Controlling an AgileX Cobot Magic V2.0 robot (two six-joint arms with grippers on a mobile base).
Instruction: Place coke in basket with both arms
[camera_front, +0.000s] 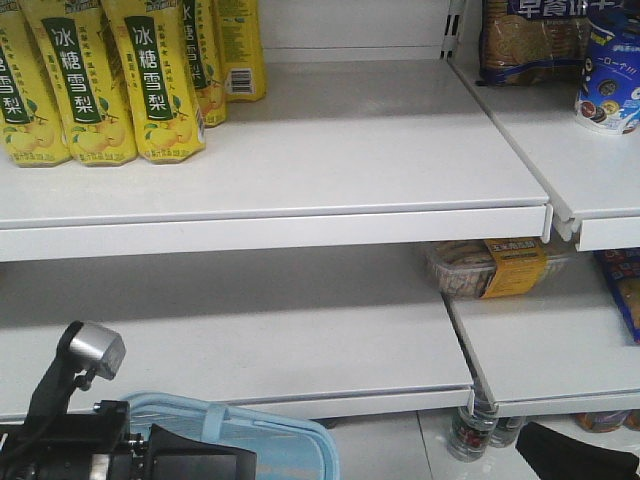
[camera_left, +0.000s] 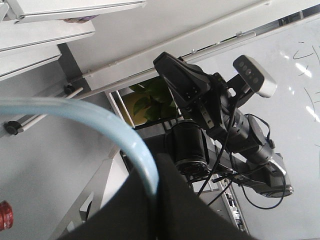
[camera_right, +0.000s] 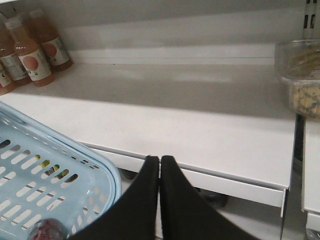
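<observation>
Bright overhead light, soft shadows, slight blur

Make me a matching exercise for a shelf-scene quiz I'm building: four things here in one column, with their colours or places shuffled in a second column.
Things:
1. basket
2. yellow-labelled bottles
3. right gripper
4. clear snack box

Descriptions:
A. top shelf, left side
B. black, jaws closed together
C. pale blue, slotted sides
D. lower shelf, under the upper shelf's right end

Pairs: 1-C, 2-A, 3-B, 4-D
</observation>
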